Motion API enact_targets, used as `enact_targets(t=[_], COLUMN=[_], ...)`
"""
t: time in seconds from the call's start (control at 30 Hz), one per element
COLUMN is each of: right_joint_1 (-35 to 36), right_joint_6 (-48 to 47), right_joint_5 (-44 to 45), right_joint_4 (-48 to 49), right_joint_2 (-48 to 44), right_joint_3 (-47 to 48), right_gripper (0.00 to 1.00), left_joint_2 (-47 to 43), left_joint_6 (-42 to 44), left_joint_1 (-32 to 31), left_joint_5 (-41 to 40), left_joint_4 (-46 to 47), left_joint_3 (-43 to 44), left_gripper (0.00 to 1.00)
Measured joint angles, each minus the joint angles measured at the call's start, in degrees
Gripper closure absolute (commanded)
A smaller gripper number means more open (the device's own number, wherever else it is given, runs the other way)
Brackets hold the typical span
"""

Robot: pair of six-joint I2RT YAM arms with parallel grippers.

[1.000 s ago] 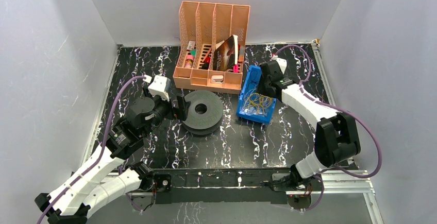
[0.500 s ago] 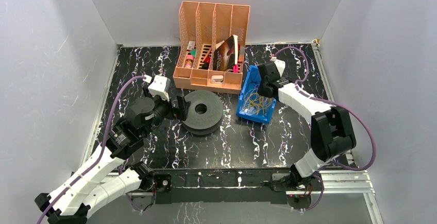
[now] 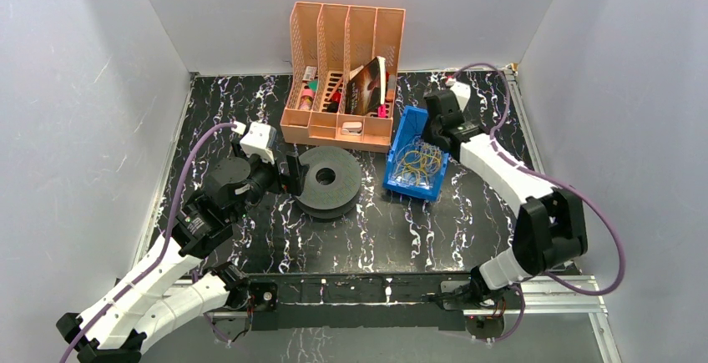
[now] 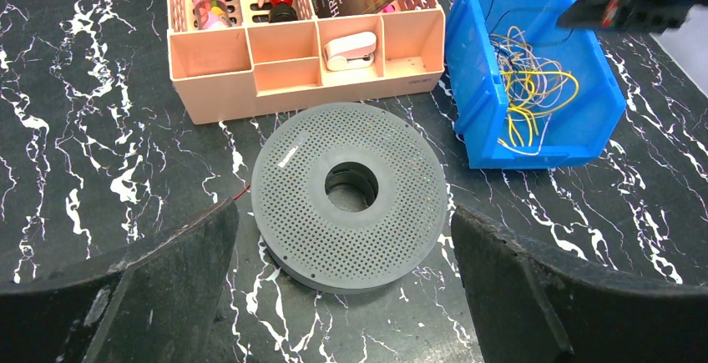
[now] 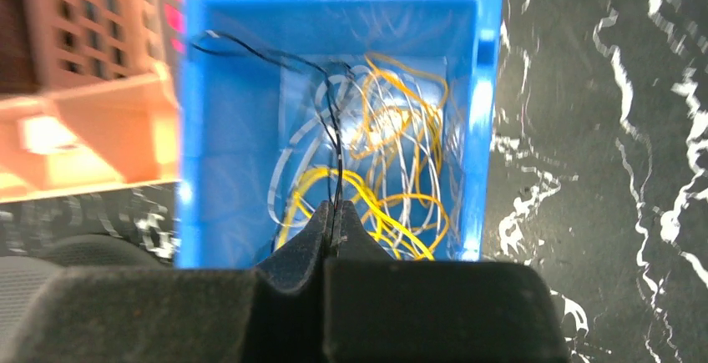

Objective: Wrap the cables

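Since half a second back, drawn the right gripper (image 3: 436, 123) off toward the far right corner of the blue bin (image 3: 399, 181), with the elbow swung outward. Left the left gripper (image 3: 292, 175) as it was, spread wide just beside the grey spool (image 3: 327, 181). Pinched tight in the right fingers: one black cable (image 5: 334, 163), running straight away from the pinch along the bin's length in the wrist view, then bending toward its left wall. Heaped loose in the bin: the other cables (image 3: 417, 163), yellow and pale loops with no single direction. Just left of the bin, a peach desk organizer (image 3: 334, 129). Standing between left gripper and bin on the marbled table (image 3: 376, 229): the spool, lying flat.
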Motion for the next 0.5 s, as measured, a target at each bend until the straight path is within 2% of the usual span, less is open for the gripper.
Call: enact_targets(t=[0.2, 0.5], right_joint_1=[0.24, 2.91], right_joint_6=[-2.29, -4.46], right_joint_5=[1.53, 1.51], right_joint_4=[-0.98, -1.36], right_joint_2=[-6.01, -12.11], right_joint_3=[8.98, 16.57], right_gripper=[1.0, 1.0], left_joint_2=[0.02, 0.13], left_joint_6=[0.0, 0.0], left_joint_1=[0.0, 0.0], left_joint_5=[0.02, 0.02], left_joint_4=[0.0, -0.02], left_joint_3=[0.0, 0.0], left_gripper=[0.02, 0.02])
